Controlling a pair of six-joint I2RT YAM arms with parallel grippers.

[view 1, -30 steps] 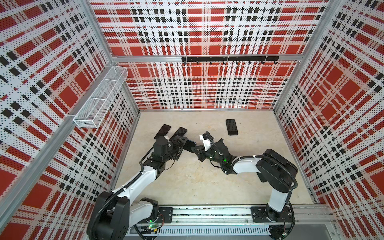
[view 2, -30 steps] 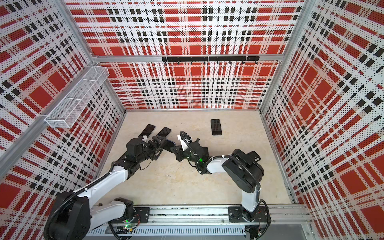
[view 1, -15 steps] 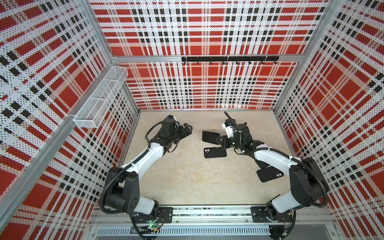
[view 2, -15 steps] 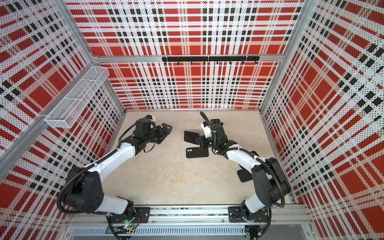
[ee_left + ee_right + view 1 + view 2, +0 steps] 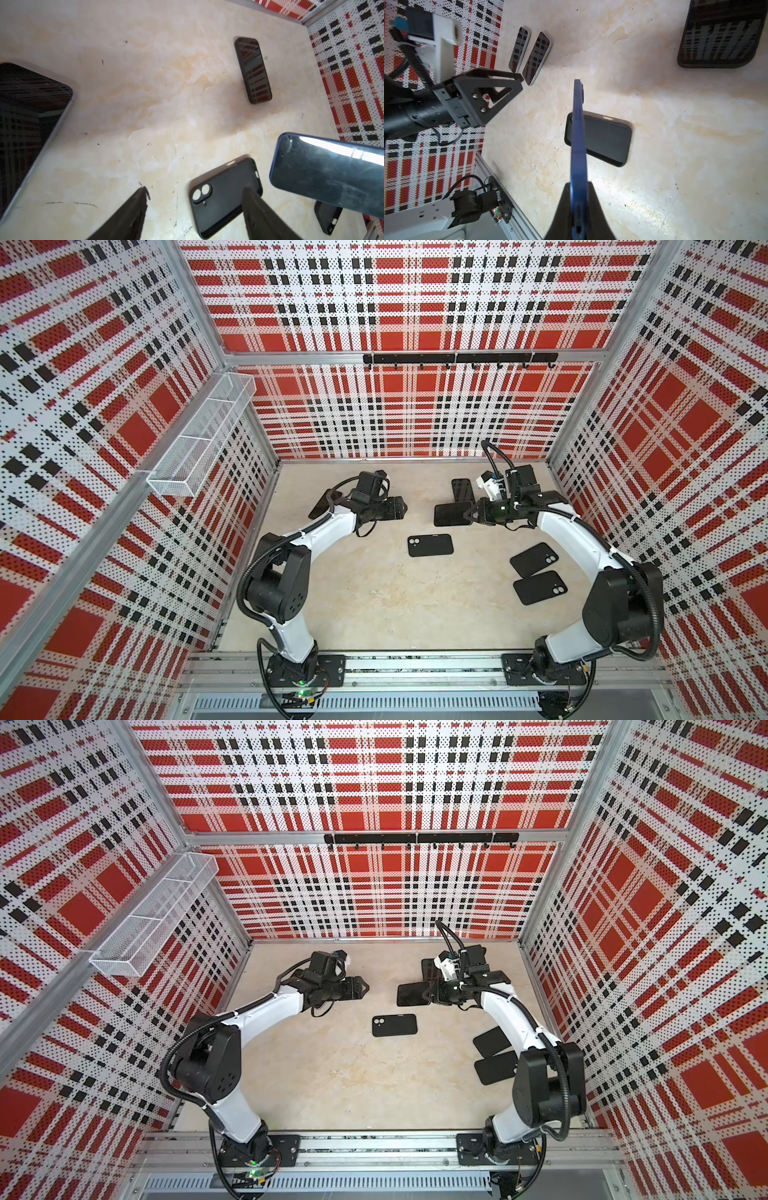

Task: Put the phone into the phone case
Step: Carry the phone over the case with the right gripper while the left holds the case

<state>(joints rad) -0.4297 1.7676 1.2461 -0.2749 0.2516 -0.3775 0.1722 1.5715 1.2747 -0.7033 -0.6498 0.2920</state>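
Note:
A black phone case (image 5: 430,544) (image 5: 394,1025) lies flat in the middle of the table, camera cut-outs to the left. My right gripper (image 5: 469,512) (image 5: 578,187) is shut on a blue phone (image 5: 578,135) (image 5: 328,174) and holds it above the table just behind the case (image 5: 604,139). In both top views the phone (image 5: 411,994) shows as a dark slab. My left gripper (image 5: 401,508) (image 5: 195,193) hovers open and empty to the left of the phone, above the case (image 5: 226,193).
Two more black cases (image 5: 534,559) (image 5: 540,588) lie at the right, under the right arm. A spare phone (image 5: 462,489) lies near the back; two more phones (image 5: 519,49) (image 5: 537,58) lie by the left wall. A wire basket (image 5: 199,435) hangs on that wall.
A second ago both grippers were close together left of centre. They have moved apart; the left gripper has since come toward the middle and its jaws have narrowed somewhat. The right still holds the phone.

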